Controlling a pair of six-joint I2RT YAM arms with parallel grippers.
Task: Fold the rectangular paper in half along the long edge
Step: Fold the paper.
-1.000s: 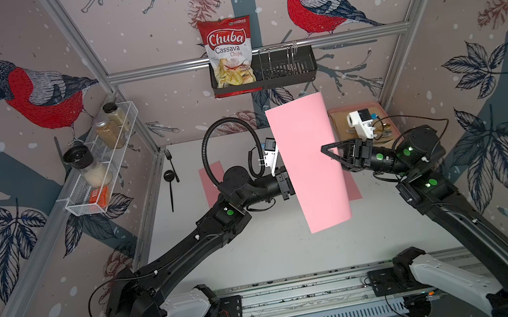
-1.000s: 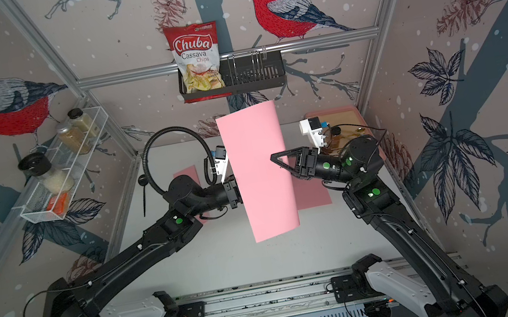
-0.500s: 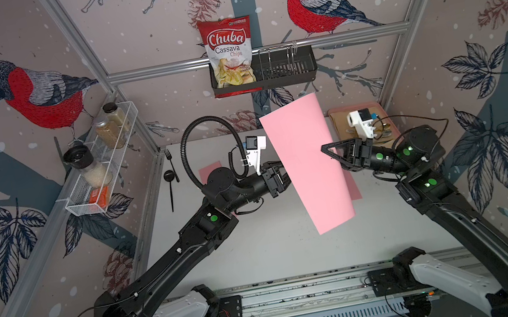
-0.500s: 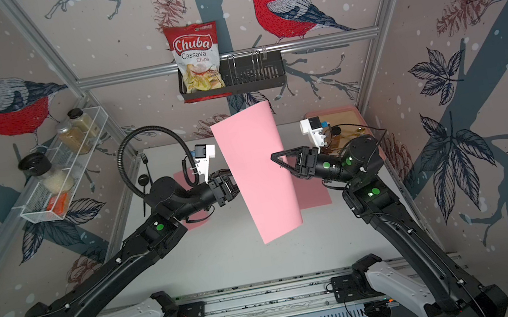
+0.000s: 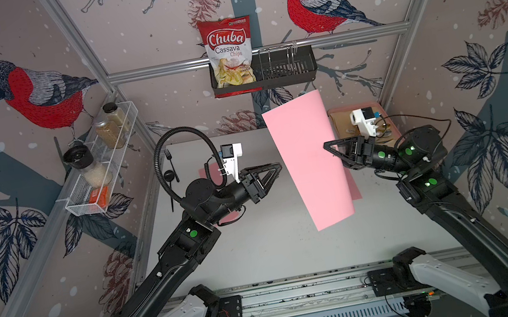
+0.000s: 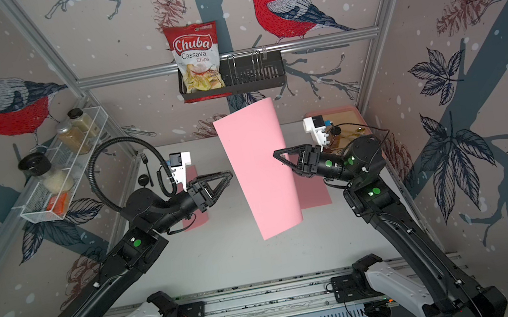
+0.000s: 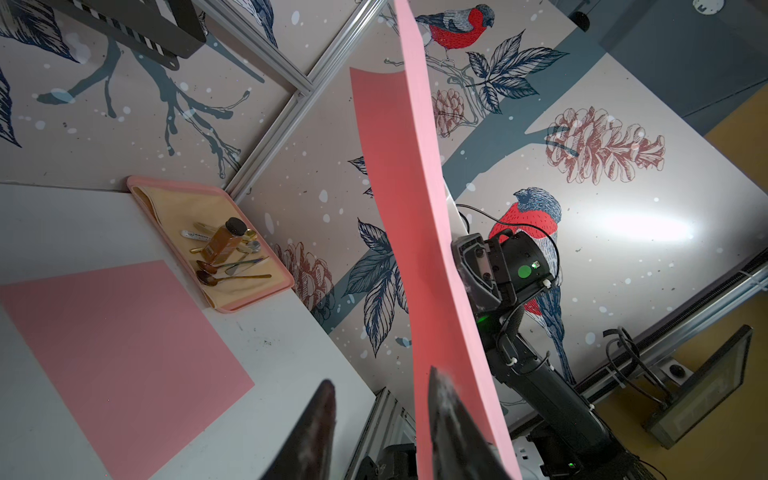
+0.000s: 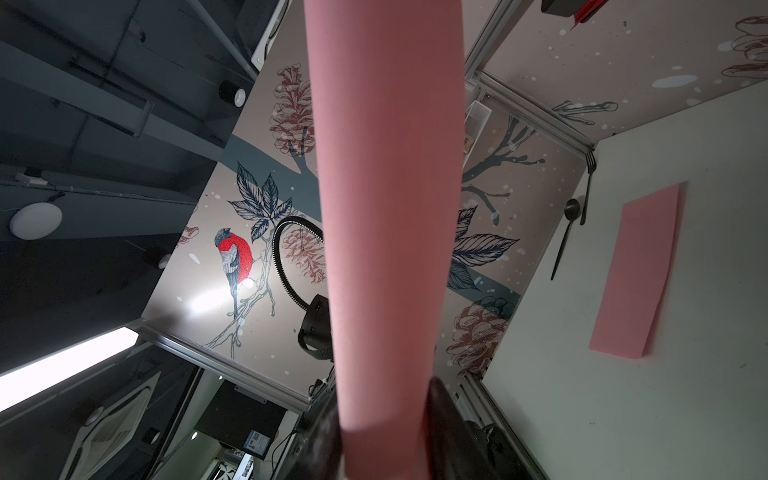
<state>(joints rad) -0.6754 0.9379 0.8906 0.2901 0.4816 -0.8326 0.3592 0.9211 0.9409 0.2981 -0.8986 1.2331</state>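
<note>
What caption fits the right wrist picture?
Right claw grips the curled pink paper, held up off the table.

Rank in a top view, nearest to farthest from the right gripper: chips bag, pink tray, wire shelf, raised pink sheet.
1. Raised pink sheet, in the right gripper.
2. Pink tray, far right corner.
3. Chips bag, back wall.
4. Wire shelf, left wall.

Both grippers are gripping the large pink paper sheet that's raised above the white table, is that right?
Not quite: only the right gripper grips the large pink paper sheet raised above the white table. The left gripper is open with nothing between its jaws, as the left wrist view shows.
</note>
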